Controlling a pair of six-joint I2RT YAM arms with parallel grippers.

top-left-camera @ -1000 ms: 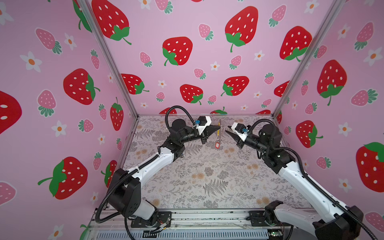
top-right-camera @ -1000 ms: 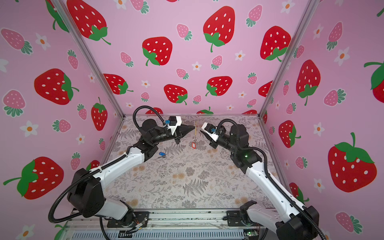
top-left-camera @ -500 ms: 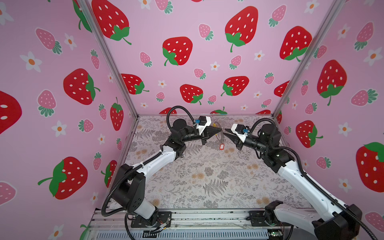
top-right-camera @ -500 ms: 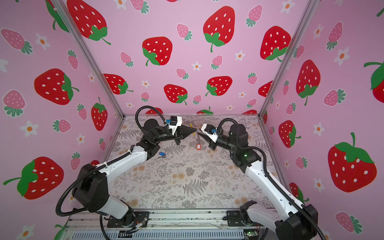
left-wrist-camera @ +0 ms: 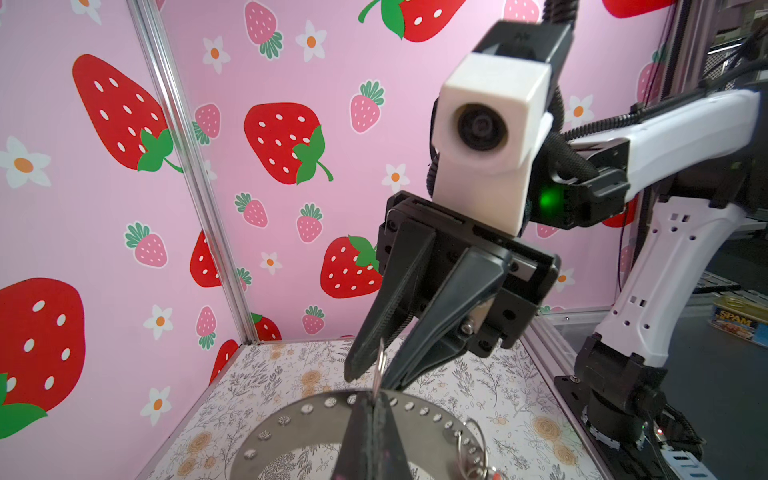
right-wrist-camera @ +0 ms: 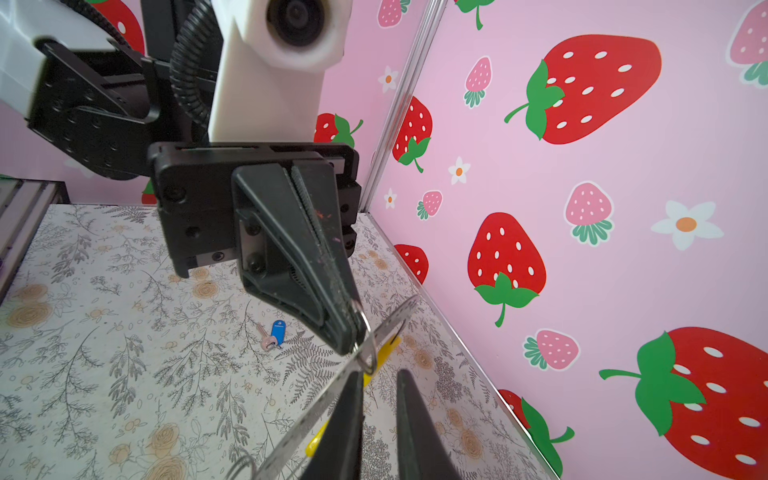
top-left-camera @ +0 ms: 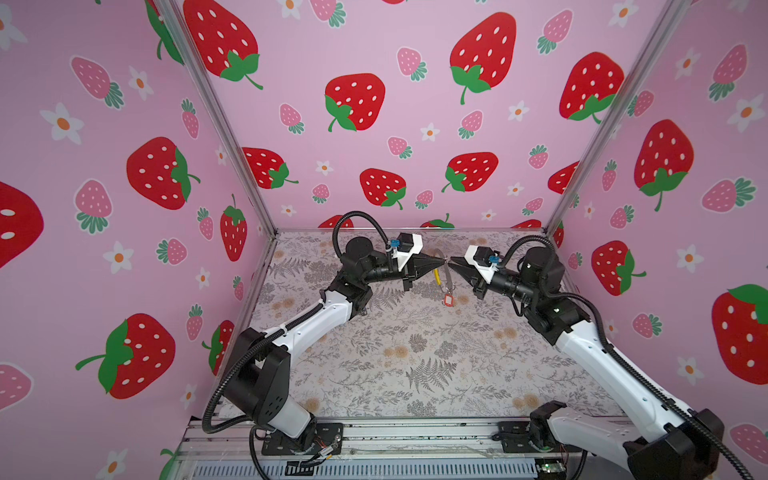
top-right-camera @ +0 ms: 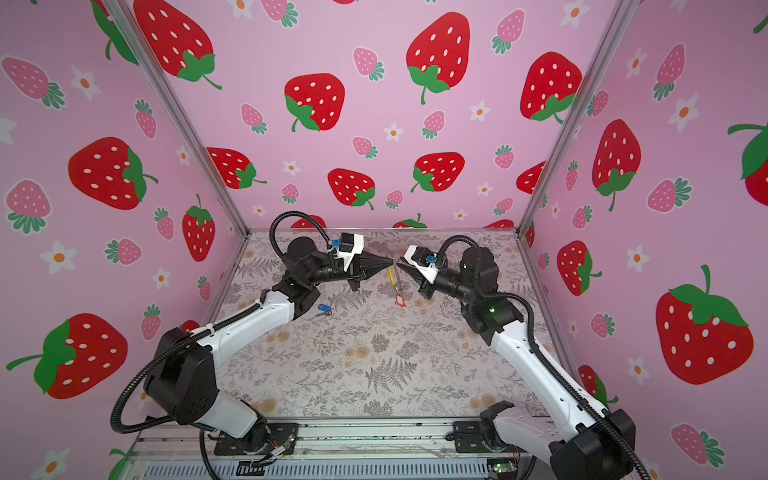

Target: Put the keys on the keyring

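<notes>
In both top views: keyring [top-left-camera: 437,275] hangs in air, red-tagged key [top-left-camera: 448,299] dangling lowest.
Left wrist: left gripper [left-wrist-camera: 374,405] fingers clamped shut on keyring.
Right wrist: right gripper [right-wrist-camera: 377,374] fingers slightly apart, holding nothing; blue-tagged key [right-wrist-camera: 277,332] on bench [right-wrist-camera: 124,332].
Risk: off-centre closing could twist keyring loose.

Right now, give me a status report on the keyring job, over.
Left gripper shut on keyring, aloft. Right gripper open at its top. Red-tagged key hanging on it; blue-tagged key on table. Nothing blocking.
</notes>
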